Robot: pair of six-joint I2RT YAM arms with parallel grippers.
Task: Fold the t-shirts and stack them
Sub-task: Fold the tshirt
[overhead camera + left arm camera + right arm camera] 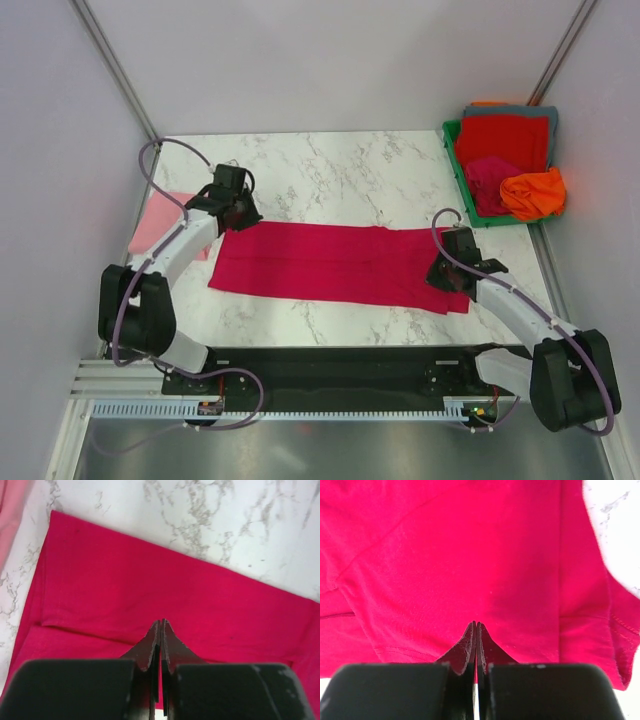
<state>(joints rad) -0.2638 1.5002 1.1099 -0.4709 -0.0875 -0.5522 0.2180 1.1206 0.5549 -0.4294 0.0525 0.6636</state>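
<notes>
The crimson t-shirt [340, 265] is laid as a long band left of the green bin [453, 140], seemingly set up for a crosswise fold. The left gripper [160, 626] is poised at the end far from the bin and the right gripper [476, 626] at the near end. Both claws are pressed tight together, and no pinched cloth can be confirmed.

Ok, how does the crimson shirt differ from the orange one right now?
The crimson shirt lies flat on the table as a long band; the orange shirt is bunched up in the green bin. The left end effector and right end effector, both shut, sit at the crimson shirt's ends; neither is near the orange shirt. Both are plain soft cloth.
</notes>
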